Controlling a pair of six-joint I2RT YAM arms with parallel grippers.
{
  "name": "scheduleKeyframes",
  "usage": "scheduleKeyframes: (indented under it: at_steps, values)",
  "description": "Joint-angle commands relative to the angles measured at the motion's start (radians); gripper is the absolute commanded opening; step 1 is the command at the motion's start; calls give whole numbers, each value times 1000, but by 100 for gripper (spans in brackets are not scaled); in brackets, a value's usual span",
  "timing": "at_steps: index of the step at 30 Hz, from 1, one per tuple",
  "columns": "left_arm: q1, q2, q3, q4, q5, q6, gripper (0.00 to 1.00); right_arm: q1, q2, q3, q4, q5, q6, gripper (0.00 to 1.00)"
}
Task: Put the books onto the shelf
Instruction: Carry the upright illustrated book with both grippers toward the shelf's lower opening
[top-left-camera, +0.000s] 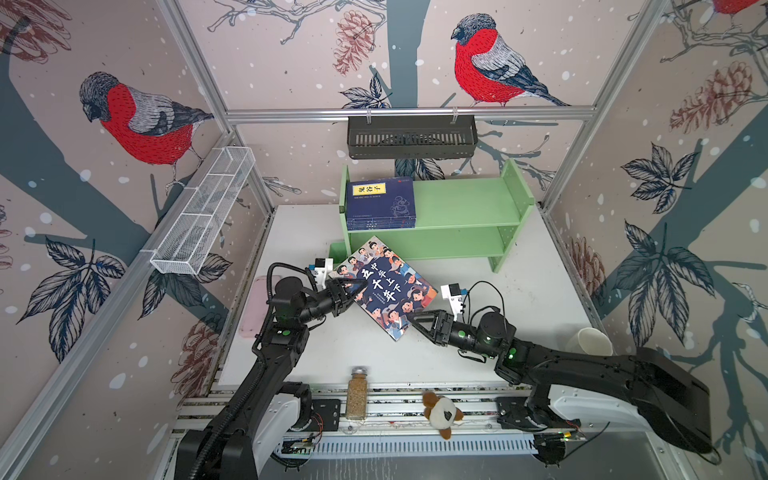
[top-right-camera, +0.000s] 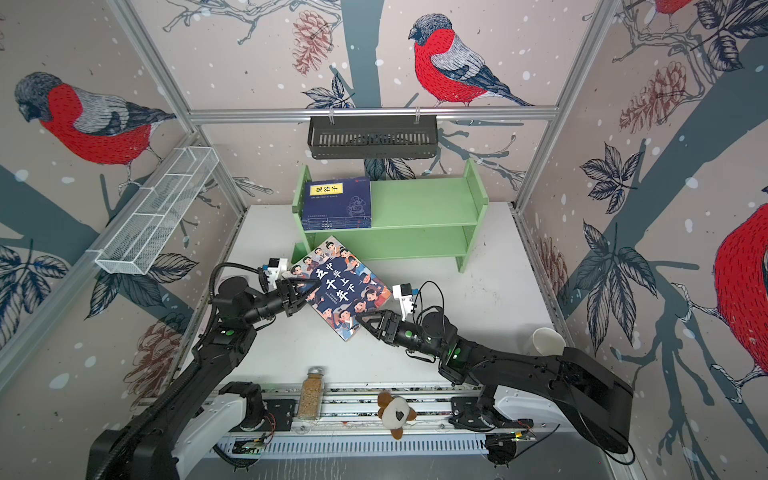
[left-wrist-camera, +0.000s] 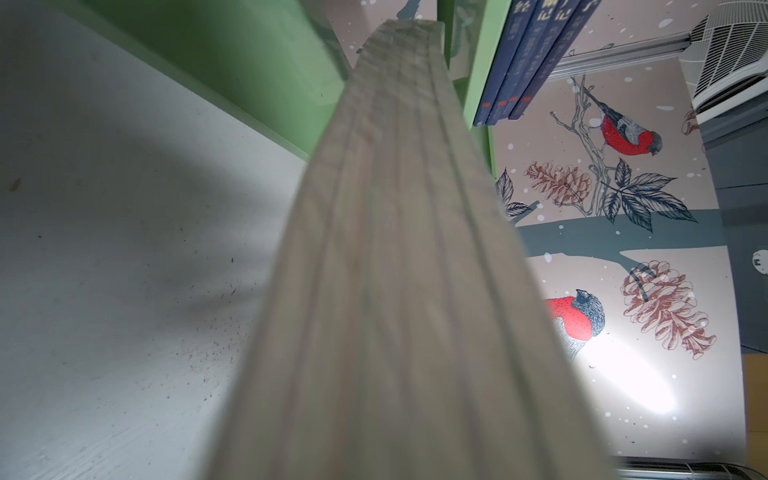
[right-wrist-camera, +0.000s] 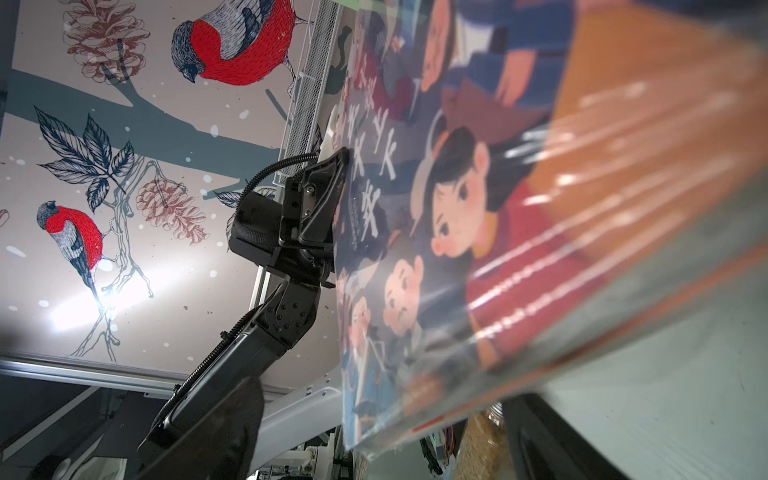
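Observation:
Several navy-blue books (top-left-camera: 380, 199) (top-right-camera: 336, 199) lie stacked at the left end of the green shelf's (top-left-camera: 465, 199) (top-right-camera: 419, 199) top board. The large cartoon book (top-left-camera: 386, 286) (top-right-camera: 338, 286) hangs tilted above the table in front of the shelf. My left gripper (top-left-camera: 353, 291) (top-right-camera: 305, 291) is shut on its left edge. In the left wrist view its page edge (left-wrist-camera: 395, 270) fills the middle and hides the jaws. My right gripper (top-left-camera: 415, 318) (top-right-camera: 363, 320) (right-wrist-camera: 386, 432) stands open at the book's lower right corner, and that corner (right-wrist-camera: 478, 208) lies between the spread fingers.
A black slotted basket (top-left-camera: 411, 137) hangs on the back rail and a white wire basket (top-left-camera: 208, 212) on the left wall. A spice jar (top-left-camera: 357, 392) and a plush toy (top-left-camera: 442, 413) sit at the front edge. A paper cup (top-left-camera: 590, 340) lies at the right.

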Motion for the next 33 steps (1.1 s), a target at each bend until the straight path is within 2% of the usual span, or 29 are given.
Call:
scheduleKeyframes:
  at_steps: [1,6,7,10,11,17,23,24,26,28,33]
  values:
    - [0,2,11,230,32,-73,0,3,31,16,113,22,-11,88]
    - [0,7,22,237,25,-82,0,1,85,21,207,38,-15,78]
    - [1,7,22,232,24,-80,0,-1,99,24,228,38,-15,74]
    - [0,7,18,245,25,-82,0,-9,156,31,306,13,-11,52]
    - [1,8,18,252,25,-85,0,-16,177,35,338,-3,-3,47]
    - [0,15,15,237,22,-82,0,-44,259,62,409,-56,20,23]
    - [1,-10,-7,175,5,-47,0,-91,235,59,380,-103,4,5]
    - [2,-15,-11,166,3,-42,4,-98,226,59,368,-113,-1,3]
    - [3,-24,-18,145,0,-28,26,-118,203,62,336,-148,-16,2]
    - [6,-34,-27,129,-2,-12,42,-135,174,65,299,-182,-34,2]
    - [13,-60,-36,59,28,108,74,-191,61,57,178,-246,-77,1]
